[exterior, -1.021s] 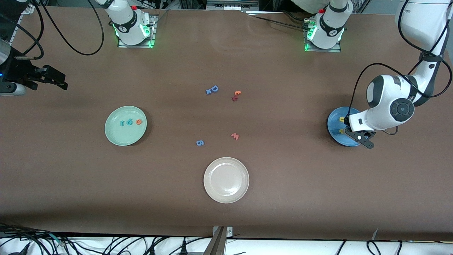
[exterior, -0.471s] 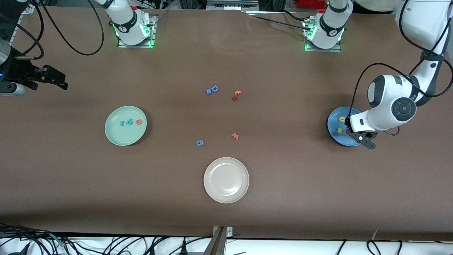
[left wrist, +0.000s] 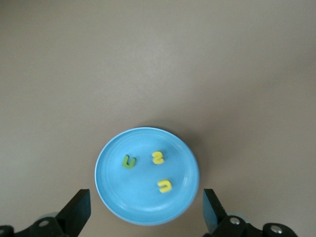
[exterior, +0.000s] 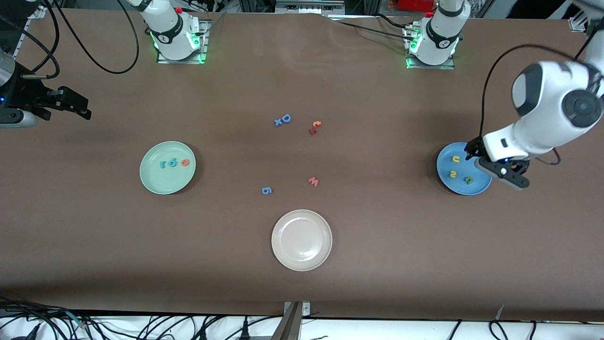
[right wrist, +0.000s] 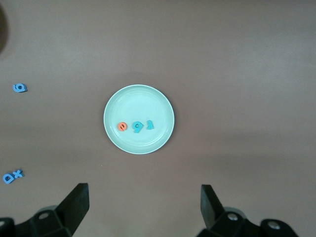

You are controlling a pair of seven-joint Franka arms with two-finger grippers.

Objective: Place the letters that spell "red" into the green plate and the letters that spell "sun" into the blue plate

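Observation:
The green plate [exterior: 165, 182] lies toward the right arm's end of the table and holds a teal "r" [exterior: 162, 164], a teal "d" [exterior: 172, 162] and an orange "e" [exterior: 185, 162]. The blue plate [exterior: 460, 188] lies toward the left arm's end and holds a yellow "u" [exterior: 456, 159], a yellow "s" [exterior: 452, 174] and a green "n" [exterior: 468, 180]. My left gripper [exterior: 493, 165] hangs open and empty above the blue plate's [left wrist: 123, 192] edge. My right gripper [exterior: 82, 109] waits open, high up; its wrist view shows the green plate [right wrist: 138, 101] below.
A beige-white plate [exterior: 301, 257] lies nearest the front camera at mid-table. Loose letters lie in the middle: a blue "D" with an "x" [exterior: 283, 120], two orange-red pieces [exterior: 314, 127], a pink "w" [exterior: 313, 181] and a blue "6" [exterior: 266, 190].
My left gripper opened, left the green "n" in the blue plate and rose away toward the left arm's end. The right arm has not moved.

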